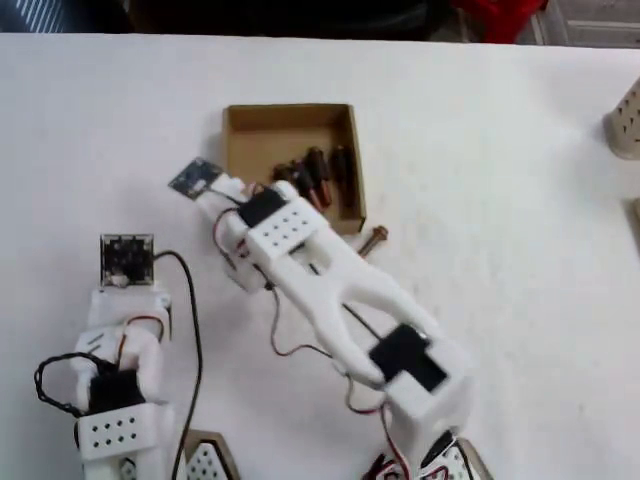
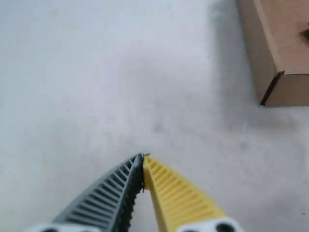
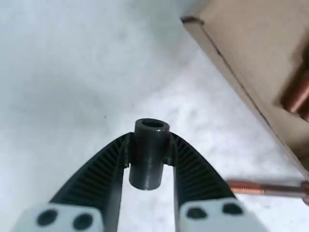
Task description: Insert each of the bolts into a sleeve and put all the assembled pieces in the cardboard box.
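Gripping a black sleeve, right gripper clamped on its sides | left gripper closed, empty (tips touching) | copper bolt lies beside cardboard box

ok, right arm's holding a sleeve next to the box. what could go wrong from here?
1. The sleeve sits at the very tips of the right gripper; it may twist or slip when a bolt goes in.
2. The loose bolt lies flat by the cardboard box wall; a grab could roll it or nudge the box.
3. The left gripper, shut, would have to reach past the right arm for that bolt: collision risk.
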### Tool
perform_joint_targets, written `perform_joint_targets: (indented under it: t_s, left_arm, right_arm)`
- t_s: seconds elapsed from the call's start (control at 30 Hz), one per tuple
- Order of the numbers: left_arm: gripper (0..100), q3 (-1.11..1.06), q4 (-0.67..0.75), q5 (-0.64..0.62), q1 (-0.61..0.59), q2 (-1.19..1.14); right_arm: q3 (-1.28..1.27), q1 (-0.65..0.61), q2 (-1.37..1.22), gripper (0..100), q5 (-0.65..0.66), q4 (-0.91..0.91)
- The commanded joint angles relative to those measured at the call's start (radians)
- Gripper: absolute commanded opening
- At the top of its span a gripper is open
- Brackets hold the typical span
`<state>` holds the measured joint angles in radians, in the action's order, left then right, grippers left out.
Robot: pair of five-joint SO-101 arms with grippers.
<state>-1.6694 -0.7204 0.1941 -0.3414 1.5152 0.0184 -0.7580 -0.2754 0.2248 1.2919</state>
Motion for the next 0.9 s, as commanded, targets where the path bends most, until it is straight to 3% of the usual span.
perform_joint_targets:
  t_s: [0.0,0.23,0.5,0.63,0.87]
  left_arm:
    - [2,0.043,0.005,0.005,-0.007,0.018]
    - [2,0.041,-0.003,0.006,0.074,0.016]
    - [2,0.081,-0.041,0.005,0.255,0.013]
    - [2,0.233,-0.152,-0.002,0.332,-0.068]
    - [2,0.575,-0.295,-0.002,0.572,-0.443]
  right_arm:
    - [-0.206,0.094,0.326,1.8,0.000,-0.019]
    - [-0.555,0.331,0.677,1.7,0.002,-0.094]
    - [-0.893,0.630,0.969,1.7,0.002,-0.245]
    - [-0.997,0.739,1.076,1.7,0.002,-0.291]
    - [-1.008,0.903,1.095,1.7,-0.006,-0.283]
